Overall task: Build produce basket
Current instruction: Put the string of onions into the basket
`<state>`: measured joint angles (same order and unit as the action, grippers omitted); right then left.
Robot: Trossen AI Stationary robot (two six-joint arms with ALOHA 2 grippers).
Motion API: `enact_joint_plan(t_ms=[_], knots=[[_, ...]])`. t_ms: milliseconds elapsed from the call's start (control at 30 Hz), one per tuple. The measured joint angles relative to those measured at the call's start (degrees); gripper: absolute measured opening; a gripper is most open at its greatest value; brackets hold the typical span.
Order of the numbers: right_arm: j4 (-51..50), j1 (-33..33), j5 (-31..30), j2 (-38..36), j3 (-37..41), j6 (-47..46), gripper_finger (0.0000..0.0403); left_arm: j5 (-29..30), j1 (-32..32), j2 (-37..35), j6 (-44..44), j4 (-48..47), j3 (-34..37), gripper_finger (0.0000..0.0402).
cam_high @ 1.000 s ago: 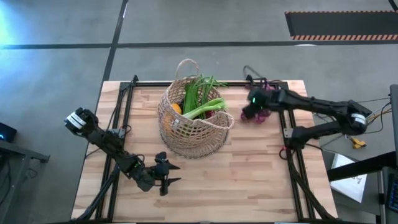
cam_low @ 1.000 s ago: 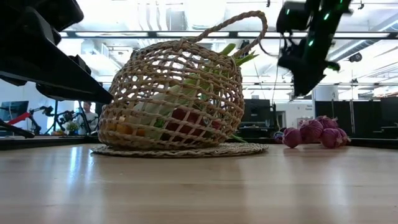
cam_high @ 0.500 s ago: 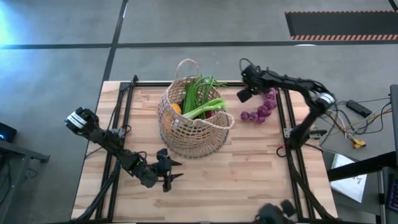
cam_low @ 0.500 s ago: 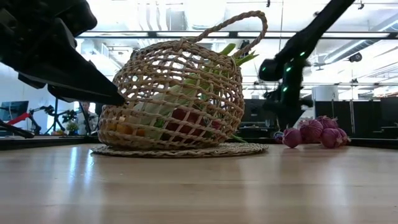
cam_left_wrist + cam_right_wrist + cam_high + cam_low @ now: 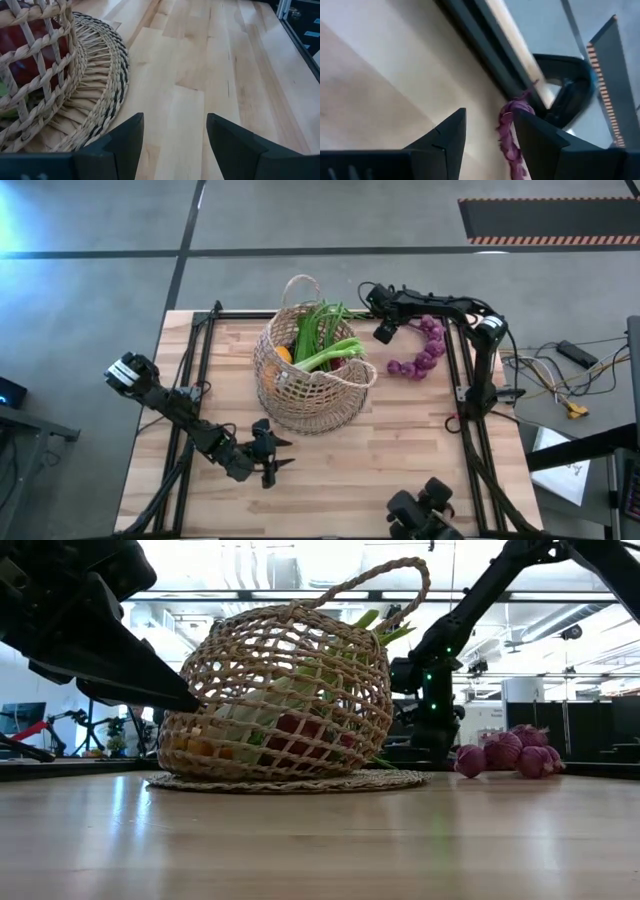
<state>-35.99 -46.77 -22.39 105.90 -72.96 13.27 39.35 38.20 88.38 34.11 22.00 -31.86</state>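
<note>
The tan wicker basket stands by its base on a flat woven disc, tilted, holding green stalks, a pale leek, an orange pepper and a red onion. A string of purple onions lies on the table to the basket's right, near the far right corner. My right gripper is open and hangs low between the basket and the purple onions, touching nothing; purple onions show past its fingers. My left gripper is open, low near the basket's near side.
Black frame rails run along the table's left, right and far edges. Cables lie off the right edge. A black device reaches over the near right part of the table.
My right gripper has swung from above the purple onions toward the far edge and left, toward the basket, and has come down close to the table. The purple onions have stayed where they lay. My left gripper has edged slightly toward the basket.
</note>
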Motion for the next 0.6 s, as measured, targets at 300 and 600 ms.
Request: enact_joint_plan(t_ms=[300, 600], knots=[[0.36, 0.13, -0.51, -3.50, -0.25, 0.80, 0.0160, -0.04, -0.54, 0.00, 0.00, 0.00, 0.00, 0.0201], [0.34, -0.74, 0.11, -1.34, 0.45, 1.73, 0.0160, -0.09, -1.09, 0.00, 0.00, 0.00, 0.02, 0.0201]])
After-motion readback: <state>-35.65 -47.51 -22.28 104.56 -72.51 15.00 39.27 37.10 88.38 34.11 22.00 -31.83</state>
